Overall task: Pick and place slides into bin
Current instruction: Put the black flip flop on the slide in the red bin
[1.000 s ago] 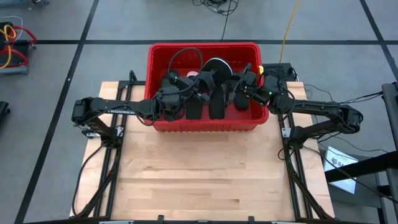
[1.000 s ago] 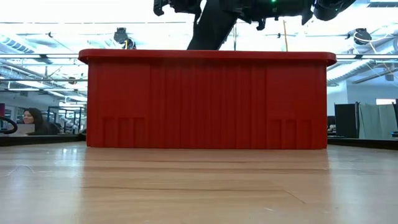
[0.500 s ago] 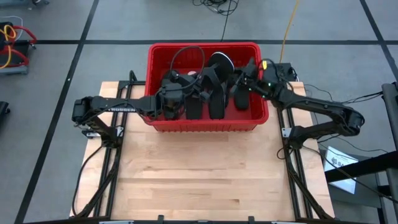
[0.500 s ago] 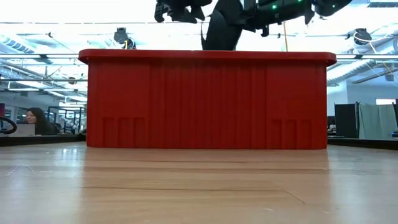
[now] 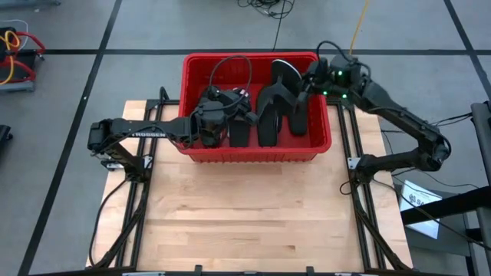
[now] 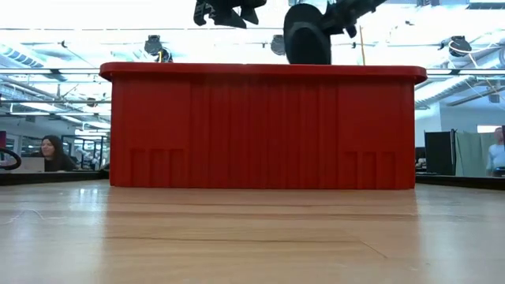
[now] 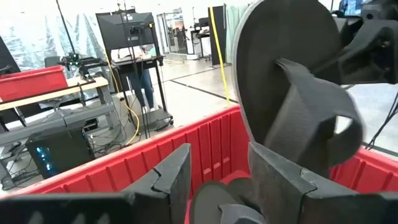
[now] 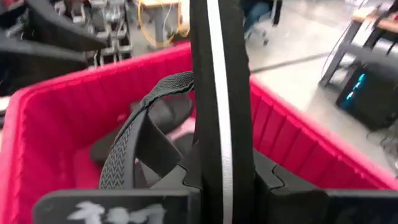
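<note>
Fingers of the right gripper (image 8: 221, 180) pinch a black slide (image 8: 219, 81) by its sole edge, a pale stripe running down that edge in the right wrist view. From above, this slide (image 5: 284, 77) stands upright on its side over the far right part of the bin (image 5: 253, 156), the right gripper (image 5: 309, 79) just beside it near the far right corner. At table height the held slide (image 6: 306, 35) hangs above the rolled rim, its lowest edge close to the rim line of the bin (image 6: 260, 126).

The left gripper (image 5: 247, 116) sits over the bin's left half with its fingers (image 7: 177, 177) spread apart and nothing between them; past them the left wrist view shows the lifted slide's sole and wide strap (image 7: 298, 93) against the red far wall. Inside the bin, several black slides (image 5: 261, 123) lie side by side along the middle, a pale one partly visible under them near the far wall.

The bin rests at the far edge of the wooden table (image 5: 253, 222). The near half of the tabletop is bare wood, with the arms' dark frames running along both side edges.
</note>
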Motion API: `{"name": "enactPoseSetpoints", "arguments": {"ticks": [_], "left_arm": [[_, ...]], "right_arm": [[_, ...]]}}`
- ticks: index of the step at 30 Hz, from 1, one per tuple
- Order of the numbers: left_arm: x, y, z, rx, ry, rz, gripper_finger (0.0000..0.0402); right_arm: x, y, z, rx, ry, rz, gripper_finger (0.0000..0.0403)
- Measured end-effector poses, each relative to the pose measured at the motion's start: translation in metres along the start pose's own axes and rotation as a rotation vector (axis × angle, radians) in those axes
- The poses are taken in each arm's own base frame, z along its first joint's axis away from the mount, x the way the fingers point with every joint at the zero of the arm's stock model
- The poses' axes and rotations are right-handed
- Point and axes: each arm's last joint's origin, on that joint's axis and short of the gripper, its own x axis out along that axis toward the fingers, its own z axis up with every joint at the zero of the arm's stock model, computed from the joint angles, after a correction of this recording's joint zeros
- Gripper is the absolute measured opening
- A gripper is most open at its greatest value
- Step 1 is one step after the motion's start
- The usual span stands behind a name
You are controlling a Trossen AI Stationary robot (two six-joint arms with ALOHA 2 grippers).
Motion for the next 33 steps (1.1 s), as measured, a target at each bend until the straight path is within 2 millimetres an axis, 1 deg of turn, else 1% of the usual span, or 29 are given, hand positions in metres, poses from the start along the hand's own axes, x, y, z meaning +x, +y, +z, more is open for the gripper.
{"name": "enactPoseSetpoints", "arguments": {"ticks": [3, 6, 8, 13, 17, 23, 33], "left_arm": [[0.000, 0.001, 0.000, 0.001, 0.001, 0.006, 0.0159], [-0.001, 0.001, 0.001, 0.000, 0.000, 0.007, 0.0159], [-0.001, 0.001, 0.001, -0.003, -0.002, 0.007, 0.0159], [-0.001, 0.001, 0.001, -0.006, -0.002, 0.007, 0.0159], [-0.001, 0.001, 0.001, -0.016, -0.001, 0.007, 0.0159], [-0.001, 0.001, 0.001, -0.025, -0.001, 0.007, 0.0159], [-0.001, 0.001, 0.001, -0.028, -0.001, 0.007, 0.0159]], "right_arm": [[-0.008, -0.005, 0.001, 0.015, 0.063, 0.046, 0.0043], [-0.011, -0.011, -0.005, 0.049, 0.112, 0.119, 0.0043], [-0.010, -0.016, -0.012, 0.076, 0.158, 0.130, 0.0043], [-0.005, -0.029, -0.030, 0.130, 0.230, 0.084, 0.0043], [0.000, -0.037, -0.051, 0.203, 0.286, 0.054, 0.0043], [0.010, -0.047, -0.077, 0.256, 0.287, 0.013, 0.0043], [0.017, -0.059, -0.110, 0.276, 0.284, -0.032, 0.0043]]}}
